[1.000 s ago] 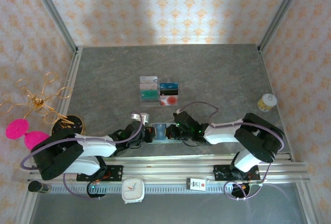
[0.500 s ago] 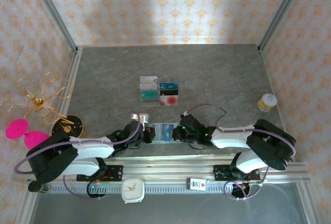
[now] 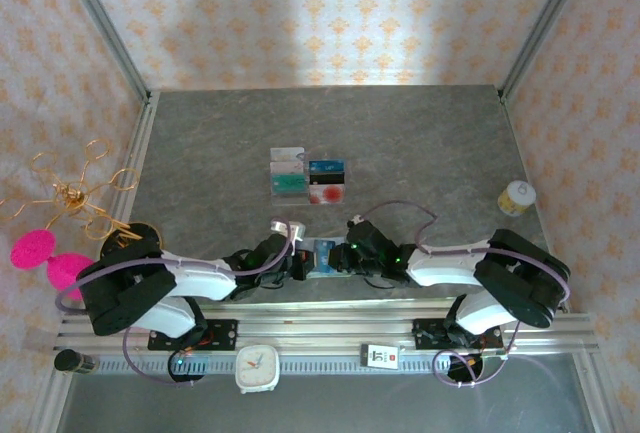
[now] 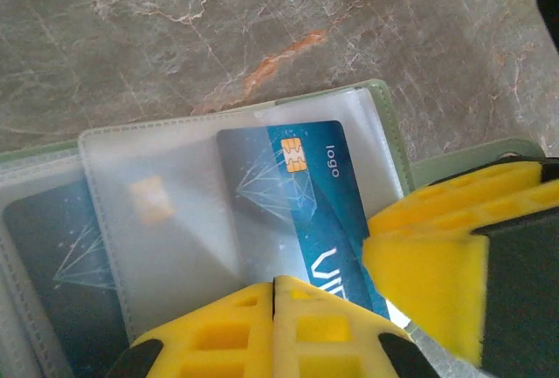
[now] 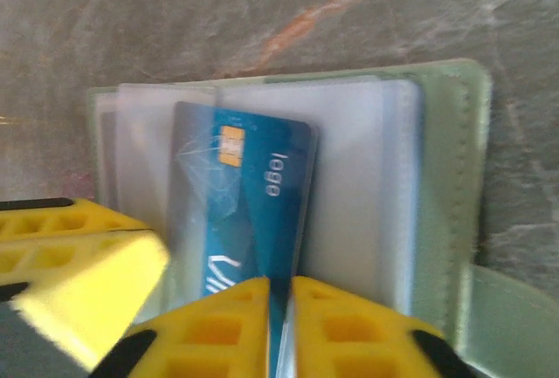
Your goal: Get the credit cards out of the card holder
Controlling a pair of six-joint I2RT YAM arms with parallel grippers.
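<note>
Two arms, top view: meeting where? (student)
Flanking the card holder [image 3: 322,257], one on each side. (tutor)
Left wrist? (student)
Left jaws clenched at the holder's near edge; credit card [image 4: 293,195] lies over its sleeves. (tutor)
Right wrist? (student)
Card's long axis runs straight into the right jaws, which straddle its end. Cannot tell whether they grip. (tutor)

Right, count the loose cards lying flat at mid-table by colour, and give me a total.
White card: 1
Teal card: 1
Dark-blue card: 1
Red-and-white card: 1
Total: 4
</note>
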